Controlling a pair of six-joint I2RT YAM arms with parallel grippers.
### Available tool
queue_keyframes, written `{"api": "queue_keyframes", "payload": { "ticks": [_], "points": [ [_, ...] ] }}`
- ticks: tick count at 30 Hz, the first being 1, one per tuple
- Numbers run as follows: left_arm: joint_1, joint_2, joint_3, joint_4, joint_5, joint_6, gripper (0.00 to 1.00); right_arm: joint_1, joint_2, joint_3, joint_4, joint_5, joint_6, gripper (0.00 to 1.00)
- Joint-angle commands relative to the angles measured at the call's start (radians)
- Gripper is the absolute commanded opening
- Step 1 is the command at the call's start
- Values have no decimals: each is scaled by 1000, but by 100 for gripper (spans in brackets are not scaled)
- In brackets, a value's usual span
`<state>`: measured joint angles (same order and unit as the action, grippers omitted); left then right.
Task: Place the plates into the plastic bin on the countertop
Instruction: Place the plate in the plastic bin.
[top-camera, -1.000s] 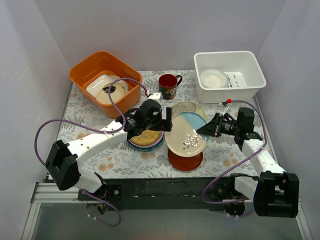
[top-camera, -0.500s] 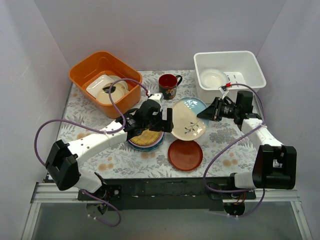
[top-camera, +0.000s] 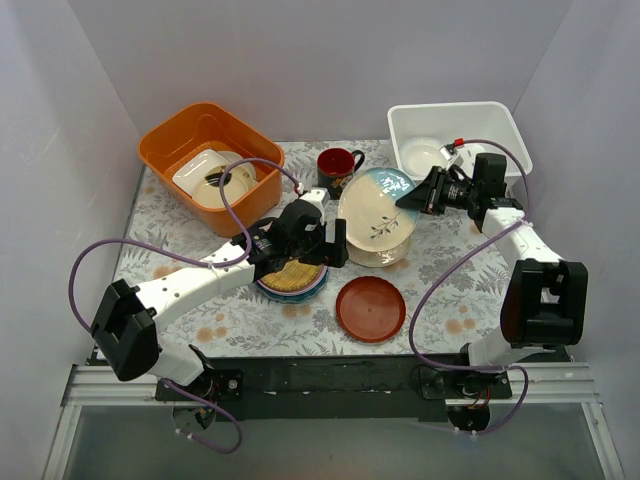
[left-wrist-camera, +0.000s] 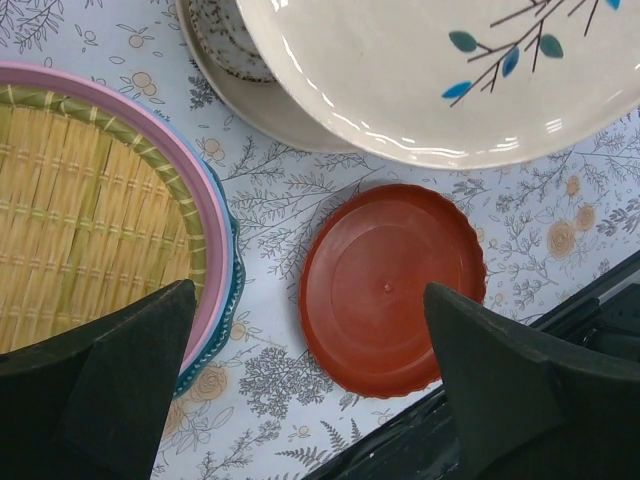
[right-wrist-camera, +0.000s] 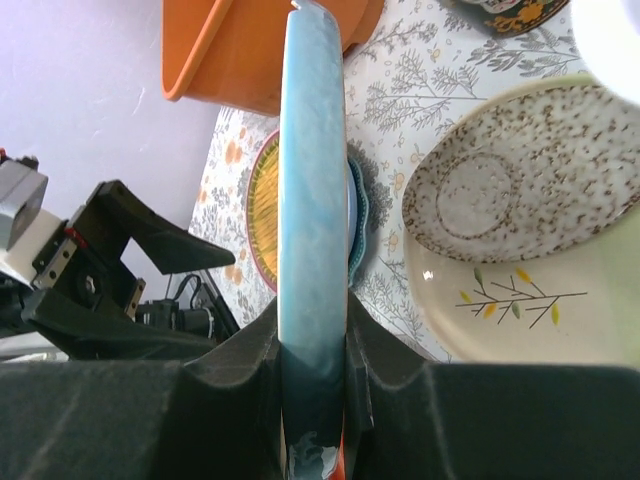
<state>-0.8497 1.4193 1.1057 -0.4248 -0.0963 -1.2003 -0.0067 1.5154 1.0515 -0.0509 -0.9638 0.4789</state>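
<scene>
A: What sits at the far left?
B: An orange tub (top-camera: 160, 140) with white dishes (top-camera: 215, 178) in it, on the countertop (top-camera: 190, 310).
A: And the left gripper?
B: The left gripper (top-camera: 298, 254) hangs over a stack of plates (top-camera: 292, 280) left of centre. Its jaws are spread wide with nothing between them. A yellow woven plate (left-wrist-camera: 80, 220) tops the stack, with a pink plate (left-wrist-camera: 212, 235) and a teal plate (left-wrist-camera: 232, 300) under it.
A: Anything right of that?
B: A dark mug (top-camera: 337, 172) stands at the far side. A red-brown plate (top-camera: 370, 308) lies flat and alone on the cloth at the near side, just right of the stack.
A: Which plate is off the table?
B: A cream plate with a blue section on one side. The right gripper (top-camera: 408, 199) has its jaws pinched on that plate's right edge. The plate hangs tilted, its cream face showing from above. Below it lies a pale plate (top-camera: 388, 256) carrying a small speckled dish (right-wrist-camera: 520, 180).
A: Is it in the plastic bin yet?
B: No. The plastic bin (top-camera: 450, 107) stands at the far right. The held plate is just left of its near-left corner, outside the rim. One white plate (top-camera: 425, 155) lies inside the bin.
</scene>
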Motion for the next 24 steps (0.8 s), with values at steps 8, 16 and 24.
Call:
{"api": "queue_keyframes", "payload": {
  "ticks": [8,16,24],
  "points": [
    [3,32,11,3,26,27,98,-73,66,185,175,-41,144,1],
    [3,38,9,-5,17,33,98,-116,124,280,175,-24,182,1],
    [5,41,0,-9,21,31,98,-157,178,344,263,-21,293,1]
  ]
}}
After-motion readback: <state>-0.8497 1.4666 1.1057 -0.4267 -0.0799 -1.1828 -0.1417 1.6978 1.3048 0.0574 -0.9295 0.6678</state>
